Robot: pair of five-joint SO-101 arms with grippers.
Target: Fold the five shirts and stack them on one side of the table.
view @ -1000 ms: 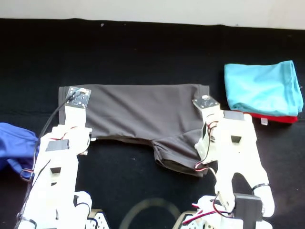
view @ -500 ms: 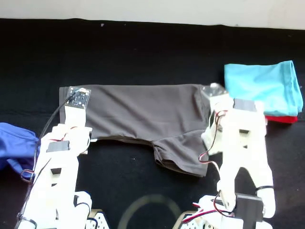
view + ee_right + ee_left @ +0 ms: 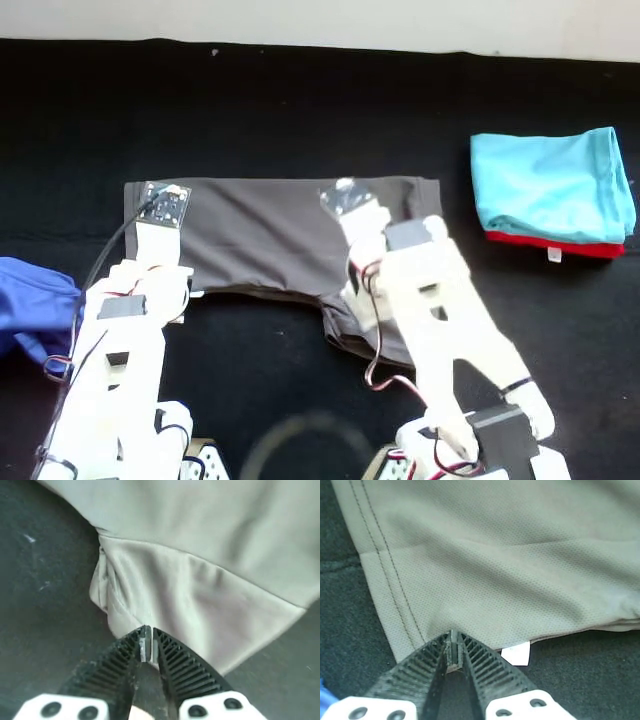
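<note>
1. One grey shirt (image 3: 270,235) lies spread flat in the middle of the black table (image 3: 300,110).
2. Left gripper (image 3: 452,652), jaws closed, pinches its near hem corner.
3. Right gripper (image 3: 147,645), jaws also closed, has its tips at the sleeve (image 3: 165,595) edge.
4. Folded turquoise shirt (image 3: 550,185) lies on a red shirt (image 3: 560,245) at the right; a blue shirt (image 3: 30,300) is bunched at the left edge.

— What are the two arms made of?
— White plastic shells. The left arm (image 3: 118,350) and right arm (image 3: 445,320) are blocky, with dark motor housings (image 3: 405,236) set into them. Thin red and black cables (image 3: 372,365) loop alongside, and a small circuit board (image 3: 165,205) caps the left wrist.
— And at the tips?
— Black ribbed fingers (image 3: 417,667) on white bases with round screw holes (image 3: 357,713).
</note>
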